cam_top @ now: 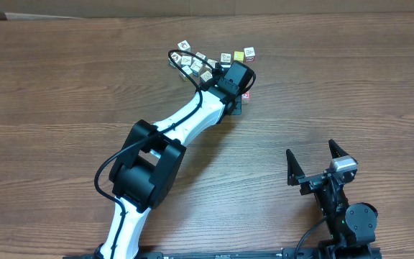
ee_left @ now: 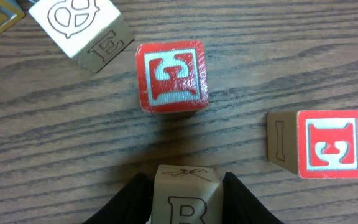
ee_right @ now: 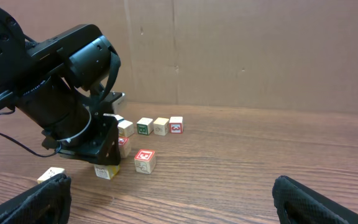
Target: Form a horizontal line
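Pinches, seemingly, wooden B cube (ee_left: 185, 198) in left hand (ee_left: 185, 182), just below red-faced cube (ee_left: 171, 78). Likely light, rigid, smooth; best gripped across flat opposite sides. Holds right hand (cam_top: 310, 150) splayed, empty.

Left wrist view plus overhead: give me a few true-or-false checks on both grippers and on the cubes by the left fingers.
1. The left gripper has a cube marked B between its fingers. True.
2. The right gripper is closed on a cube. False: the right gripper stands open and empty, well away from the cubes.
3. Two red-faced cubes lie on the table ahead of the left gripper. True: one straight ahead, one off to the side.
4. Those two red-faced cubes touch each other. False: bare wood shows between them.
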Controlling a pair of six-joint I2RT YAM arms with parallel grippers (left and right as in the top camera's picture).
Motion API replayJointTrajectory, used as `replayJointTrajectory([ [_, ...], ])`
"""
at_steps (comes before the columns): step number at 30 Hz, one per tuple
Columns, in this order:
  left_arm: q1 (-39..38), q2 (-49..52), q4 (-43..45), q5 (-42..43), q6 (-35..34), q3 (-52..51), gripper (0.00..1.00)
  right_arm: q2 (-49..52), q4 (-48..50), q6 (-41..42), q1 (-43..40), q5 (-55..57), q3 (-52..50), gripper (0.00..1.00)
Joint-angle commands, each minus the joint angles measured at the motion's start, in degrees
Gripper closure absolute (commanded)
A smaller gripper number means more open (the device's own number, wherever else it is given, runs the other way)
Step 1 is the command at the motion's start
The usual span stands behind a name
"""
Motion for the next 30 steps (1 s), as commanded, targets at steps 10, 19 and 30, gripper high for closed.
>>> replayJointTrajectory([
  [10, -0.1, 0.0, -2.1, 0.4, 0.9, 0.8, 0.71, -0.5, 0.2, -0.2, -0.2, -0.2, -0.6, 0.00],
  [19, -0.1, -0.6, -5.7, 0.0, -4.3, 0.8, 0.70, -0.5, 0.2, -0.2, -0.2, -0.2, -0.6, 0.00],
  [30, -0.3, -0.6, -10.7, 0.0, -5.6, 0.8, 0.73, -0.5, 0.2, -0.2, -0.2, -0.2, -0.6, 0.00],
])
